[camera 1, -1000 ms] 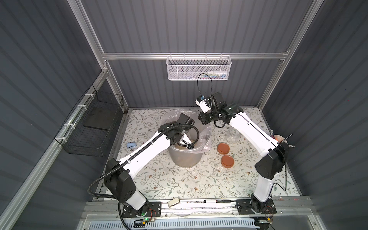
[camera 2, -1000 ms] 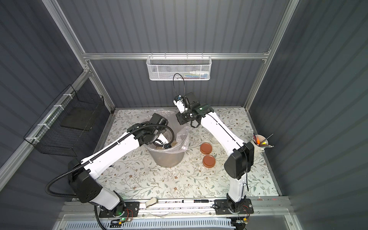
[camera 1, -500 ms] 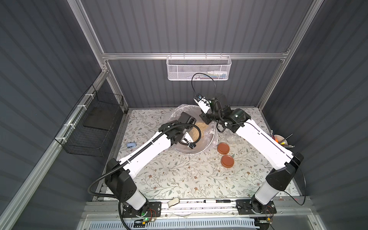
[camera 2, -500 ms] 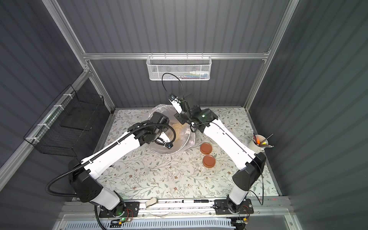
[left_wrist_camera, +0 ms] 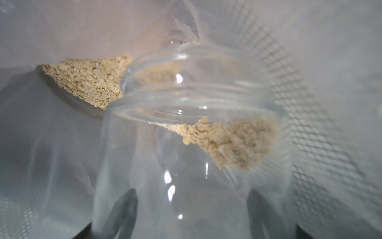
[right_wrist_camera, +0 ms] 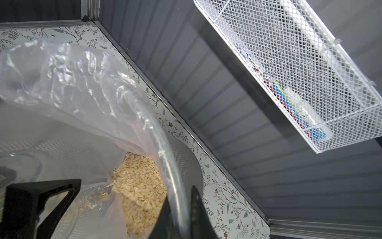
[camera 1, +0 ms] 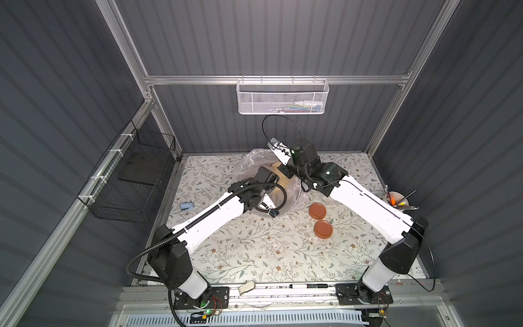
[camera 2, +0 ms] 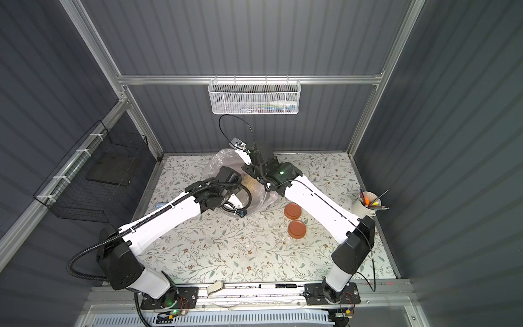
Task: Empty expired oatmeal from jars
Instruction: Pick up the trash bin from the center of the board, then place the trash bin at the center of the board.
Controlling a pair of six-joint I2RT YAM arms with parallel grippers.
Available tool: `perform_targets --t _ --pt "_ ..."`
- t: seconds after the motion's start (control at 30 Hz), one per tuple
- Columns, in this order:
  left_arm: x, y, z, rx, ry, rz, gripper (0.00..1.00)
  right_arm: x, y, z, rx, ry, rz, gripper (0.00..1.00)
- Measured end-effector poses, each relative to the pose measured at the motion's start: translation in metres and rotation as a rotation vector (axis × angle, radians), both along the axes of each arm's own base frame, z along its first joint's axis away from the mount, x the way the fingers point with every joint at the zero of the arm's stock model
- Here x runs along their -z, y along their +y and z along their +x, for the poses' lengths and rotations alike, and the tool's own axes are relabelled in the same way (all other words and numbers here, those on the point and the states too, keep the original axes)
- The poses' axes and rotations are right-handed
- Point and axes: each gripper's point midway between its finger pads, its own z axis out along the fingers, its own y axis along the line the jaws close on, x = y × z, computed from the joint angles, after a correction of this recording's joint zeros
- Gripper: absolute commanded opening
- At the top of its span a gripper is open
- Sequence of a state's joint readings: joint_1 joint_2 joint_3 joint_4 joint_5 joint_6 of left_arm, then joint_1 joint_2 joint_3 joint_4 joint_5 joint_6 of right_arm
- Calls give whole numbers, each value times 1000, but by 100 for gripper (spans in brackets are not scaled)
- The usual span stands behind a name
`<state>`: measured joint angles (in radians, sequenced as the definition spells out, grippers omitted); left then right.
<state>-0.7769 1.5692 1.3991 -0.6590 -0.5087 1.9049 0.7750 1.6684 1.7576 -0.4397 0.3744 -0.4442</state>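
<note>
Well inside bin (right_wrist_camera: pixel 165 144) rim — open jar (left_wrist_camera: pixel 186 155).

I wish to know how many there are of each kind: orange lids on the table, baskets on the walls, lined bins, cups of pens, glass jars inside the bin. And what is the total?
orange lids: 2
wall baskets: 2
lined bin: 1
cup of pens: 1
glass jar inside the bin: 1
Total: 7

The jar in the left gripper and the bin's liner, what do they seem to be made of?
The jar: clear, glossy and rigid, with a moulded screw thread and sharp highlights; probably glass, though clear plastic is possible. The liner: thin transparent plastic film, crinkled and shiny.
</note>
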Motion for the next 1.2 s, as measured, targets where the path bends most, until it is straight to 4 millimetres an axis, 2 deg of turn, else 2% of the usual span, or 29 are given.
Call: perform_targets --t 0.37,0.5,0.73,0.93,1.1,1.2 --pt "-40 -17 20 23 -89 -25 0 -1 -2 3 44 20 68 0" --pt "-18 -19 17 19 -66 -33 0 3 -1 2 43 46 77 0" --pt "-13 -13 17 18 -50 -15 0 3 3 1 32 62 101 0" --pt "-19 2 26 -8 -62 7 0 3 4 3 35 71 106 0" --pt "-43 24 41 -70 -118 0 0 3 3 4 43 78 119 0" --pt "-51 36 44 -97 -133 -4 0 3 4 5 43 80 120 0"
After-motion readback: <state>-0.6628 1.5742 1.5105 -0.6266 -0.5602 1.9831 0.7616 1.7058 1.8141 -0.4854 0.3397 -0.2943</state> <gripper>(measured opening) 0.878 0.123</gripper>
